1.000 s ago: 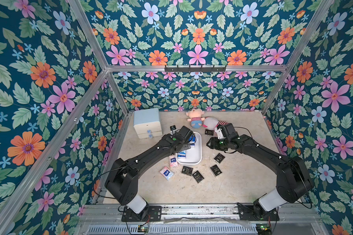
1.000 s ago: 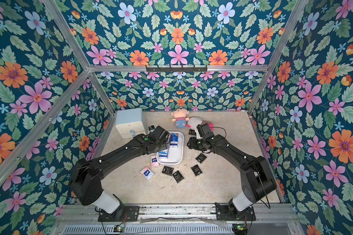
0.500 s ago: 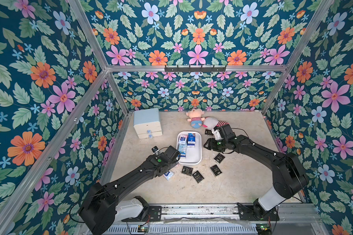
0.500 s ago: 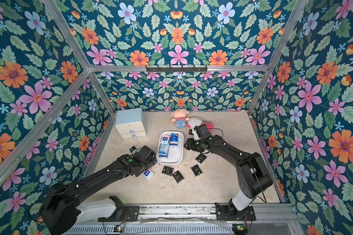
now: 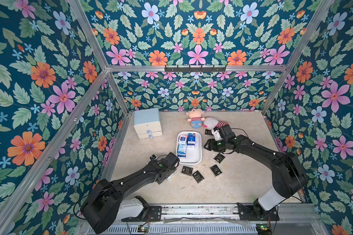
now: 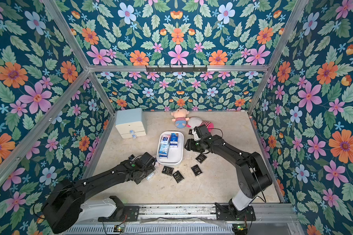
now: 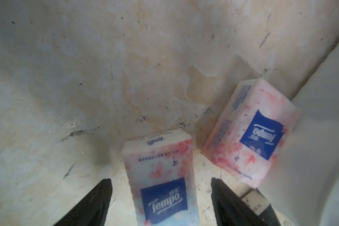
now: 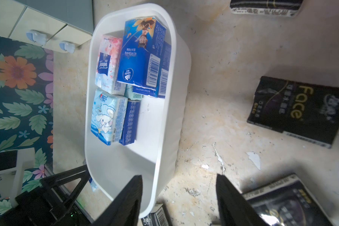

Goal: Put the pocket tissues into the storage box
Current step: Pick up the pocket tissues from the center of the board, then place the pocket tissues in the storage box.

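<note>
shows the white storage box (image 5: pixel 192 159) mid-desk in both top views, partly filled with blue, light blue and pink-and-white pocket tissues (image 5: pixel 186 142) packed toward its far end. catches the left gripper (image 7: pixel 160 180) low over the desk (image 7: pixel 86 78) by the box's near left corner, spread apart astride a pink-and-white packet (image 7: pixel 160 195) lying flat, with a gap on either side and no grip. finds a second pink packet (image 7: pixel 252 133) just beyond it, just beside the box wall. places the right gripper (image 8: pixel 179 176) just beside the box's right wall, likewise apart and clamped on nothing. counts four black packets (image 5: pixel 198 176) scattered flat on the desk in front of and to the right of the box, and a fifth black packet (image 5: pixel 208 132) near two plush dolls (image 5: pixel 195 120) by the back wall. sets a cream two-drawer cabinet (image 5: pixel 147 123) at back left, well apart from both arms.
</note>
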Controlling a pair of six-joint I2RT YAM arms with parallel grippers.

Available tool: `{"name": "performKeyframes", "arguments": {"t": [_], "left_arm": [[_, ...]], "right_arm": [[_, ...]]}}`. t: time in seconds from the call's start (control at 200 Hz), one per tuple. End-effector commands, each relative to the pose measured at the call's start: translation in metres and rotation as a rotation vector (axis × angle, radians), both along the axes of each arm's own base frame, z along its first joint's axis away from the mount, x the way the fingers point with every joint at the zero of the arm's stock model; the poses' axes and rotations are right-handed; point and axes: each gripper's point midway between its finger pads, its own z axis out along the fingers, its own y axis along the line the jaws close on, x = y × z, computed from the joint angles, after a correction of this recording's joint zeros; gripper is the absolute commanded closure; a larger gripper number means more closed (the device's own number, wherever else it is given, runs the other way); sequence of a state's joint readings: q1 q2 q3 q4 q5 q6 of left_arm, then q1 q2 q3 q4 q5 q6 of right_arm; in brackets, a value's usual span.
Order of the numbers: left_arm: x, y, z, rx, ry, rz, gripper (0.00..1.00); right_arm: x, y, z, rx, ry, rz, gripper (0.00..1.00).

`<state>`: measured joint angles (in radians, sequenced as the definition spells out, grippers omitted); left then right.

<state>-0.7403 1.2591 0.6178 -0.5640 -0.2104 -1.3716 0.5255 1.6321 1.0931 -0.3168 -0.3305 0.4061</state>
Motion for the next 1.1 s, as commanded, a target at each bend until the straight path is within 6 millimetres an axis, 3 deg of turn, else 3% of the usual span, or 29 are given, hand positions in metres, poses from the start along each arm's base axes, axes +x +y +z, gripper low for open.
{"name": "performKeyframes", "arguments": {"t": [0.0, 0.275, 0.385, 0.6, 0.835, 0.955, 1.095], "left_arm": [[0.005, -0.003, -0.005, -0.01, -0.016, 0.008, 0.19], [-0.001, 0.006, -0.011, 0.007, -0.02, 0.019, 0.46], [0.002, 0.013, 0.004, 0.04, -0.051, 0.015, 0.51], [0.022, 0.015, 0.052, 0.135, -0.121, -0.059, 0.5], [0.061, -0.014, 0.107, 0.192, -0.2, -0.201, 0.5], [0.084, -0.045, 0.13, 0.173, -0.254, -0.305, 0.5], [0.105, -0.088, 0.142, 0.145, -0.279, -0.431, 0.5]], "right_arm": [[0.001, -0.003, -0.002, -0.026, -0.005, 0.001, 0.36], [0.0, -0.005, -0.002, -0.04, -0.006, -0.004, 0.36], [0.001, -0.005, 0.0, -0.038, -0.01, -0.005, 0.36], [0.003, -0.004, 0.0, -0.035, -0.012, -0.005, 0.36], [0.005, -0.003, 0.003, -0.016, -0.013, -0.02, 0.36], [0.006, -0.005, 0.002, -0.013, -0.01, -0.034, 0.36], [0.006, -0.008, 0.001, -0.013, -0.007, -0.052, 0.36]]}}
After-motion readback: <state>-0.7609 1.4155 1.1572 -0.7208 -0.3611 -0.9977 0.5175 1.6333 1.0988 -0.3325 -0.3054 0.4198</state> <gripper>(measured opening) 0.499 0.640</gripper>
